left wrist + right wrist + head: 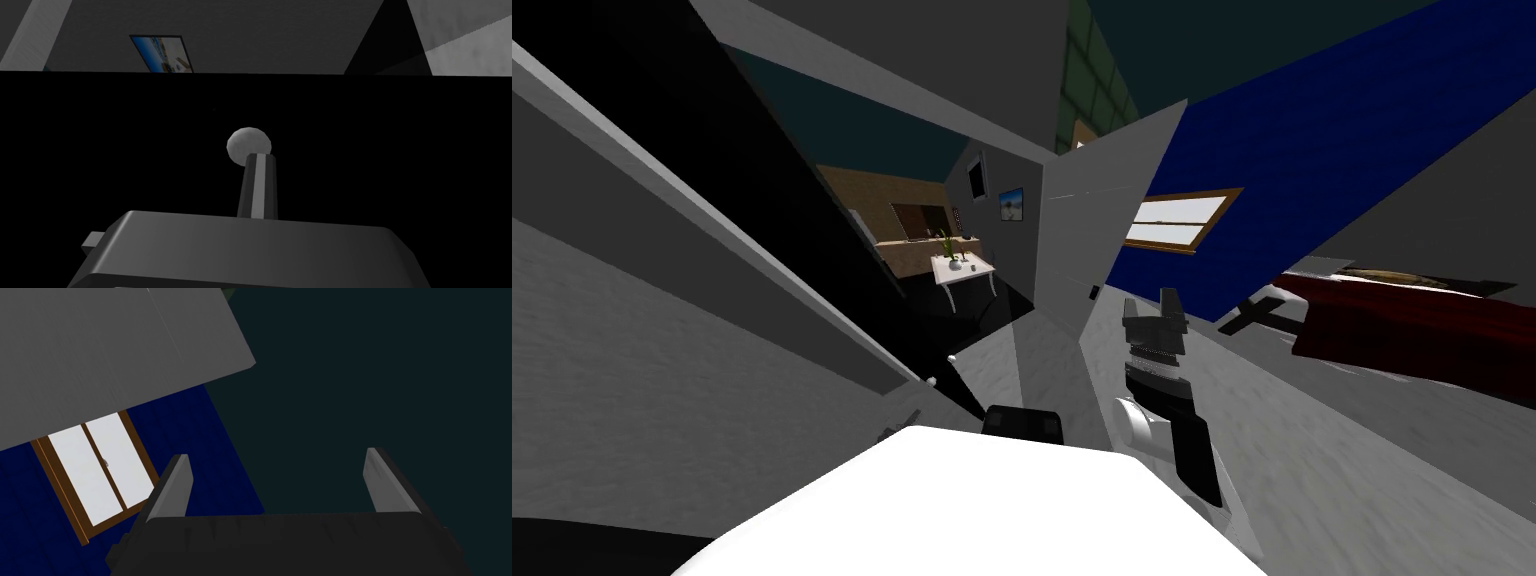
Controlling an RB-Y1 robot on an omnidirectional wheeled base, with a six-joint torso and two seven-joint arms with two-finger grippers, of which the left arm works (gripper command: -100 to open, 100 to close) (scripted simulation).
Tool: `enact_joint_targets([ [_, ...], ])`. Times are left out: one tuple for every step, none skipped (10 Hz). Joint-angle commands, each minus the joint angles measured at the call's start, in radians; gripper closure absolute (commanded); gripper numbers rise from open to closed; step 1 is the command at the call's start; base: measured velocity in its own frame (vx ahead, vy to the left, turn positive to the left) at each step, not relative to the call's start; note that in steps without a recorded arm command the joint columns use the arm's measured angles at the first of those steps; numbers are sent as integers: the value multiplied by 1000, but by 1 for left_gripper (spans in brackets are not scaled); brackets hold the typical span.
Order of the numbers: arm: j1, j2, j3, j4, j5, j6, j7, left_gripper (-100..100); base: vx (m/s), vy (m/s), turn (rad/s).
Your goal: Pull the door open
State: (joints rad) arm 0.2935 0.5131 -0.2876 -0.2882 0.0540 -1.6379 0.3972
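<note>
Judging from the left wrist view, the left gripper [257, 159] is held with its fingers pressed together and nothing pinched between them. The round pale knob [248, 144] is seen just at their tips; whether it is touched cannot be told. The door [792, 200] is taken to be the dark leaf seen nearly edge-on at the robot's left front, standing well clear of its frame, with a room visible past it. The right gripper [1152, 300] hangs beside a grey panel [1102, 210], its fingers spread and empty. The leaf is expected to be stiff and fairly heavy, turning only about its hinges, so a pull along its arc is called for. The knob is small, round and likely slippery for thin blades; it is best clasped across its widest part, or behind it at the neck
</note>
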Motion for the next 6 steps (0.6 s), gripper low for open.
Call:
enact_joint_targets([
  [12, -4, -7, -25, -2, -19, -6, -100, -80, 107, 114],
  [12, -4, -7, -25, -2, -19, -6, -100, -64, 112, 28],
  [16, -4, -9, -26, -3, -30, -7, -100, -45, 87, 0],
  [21, -4, -12, -27, -4, -52, -9, -100, -61, 72, -70],
  [23, -4, -13, -28, -4, -61, -10, -100, -81, 35, -58],
  [25, -4, -14, -28, -5, -71, -10, -100, -88, 33, -20],
])
